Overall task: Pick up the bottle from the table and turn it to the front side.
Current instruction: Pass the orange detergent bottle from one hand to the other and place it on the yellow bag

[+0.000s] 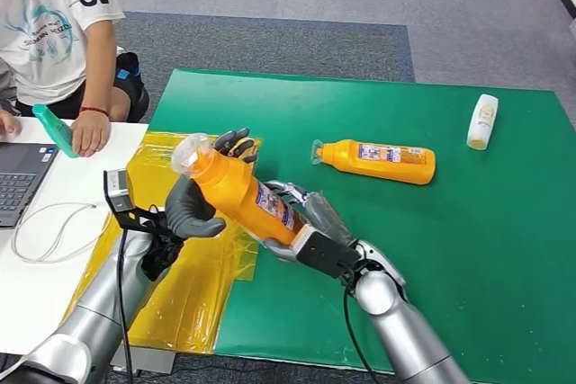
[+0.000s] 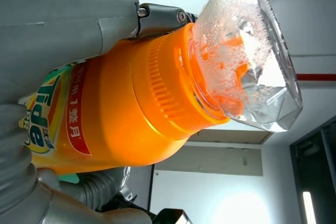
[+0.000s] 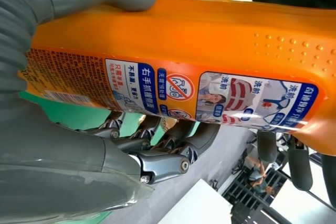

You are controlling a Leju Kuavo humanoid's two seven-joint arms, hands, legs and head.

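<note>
We hold the orange bottle tilted above the counter, its clear cap pointing up and away. Our left robot hand is open around it near the neck, and our right robot hand clasps the lower body. A second orange bottle lies on the green mat, well apart.

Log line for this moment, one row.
held bottle off green mat | left hand open at neck end | right hand holds base end | second bottle lying flat
</note>
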